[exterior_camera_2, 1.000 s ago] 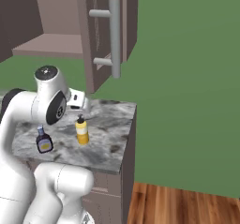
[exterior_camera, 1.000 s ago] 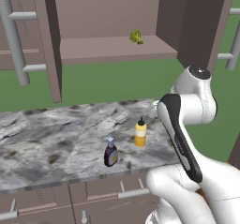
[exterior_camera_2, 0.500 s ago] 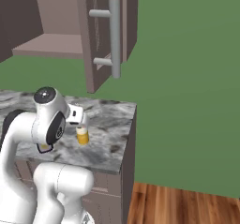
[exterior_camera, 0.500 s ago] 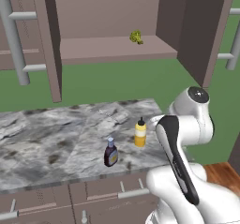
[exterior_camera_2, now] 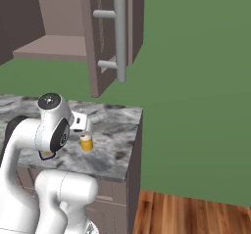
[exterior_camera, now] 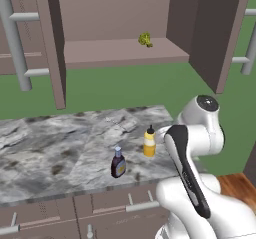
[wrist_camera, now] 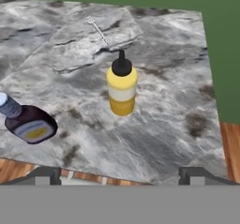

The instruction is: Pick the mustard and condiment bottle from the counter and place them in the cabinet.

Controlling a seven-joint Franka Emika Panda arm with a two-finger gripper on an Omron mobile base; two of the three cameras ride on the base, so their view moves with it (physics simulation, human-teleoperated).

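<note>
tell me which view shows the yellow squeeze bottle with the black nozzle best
The hand view: the yellow squeeze bottle with the black pointed nozzle stands upright near the middle, large and unblocked, label band clear. The left base view shows it whole but small, beside the white arm. In the right base view the arm hides its top.

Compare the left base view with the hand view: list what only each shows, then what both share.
Left base view alone: the open brown-mauve wall cabinet with a small yellow-green object on its shelf, the brown drawers, and the white arm. Hand view alone: the end effector with its dark fingertips spread apart. Both share: the yellow mustard squeeze bottle, the dark brown condiment bottle, and the grey-white marbled counter.
</note>
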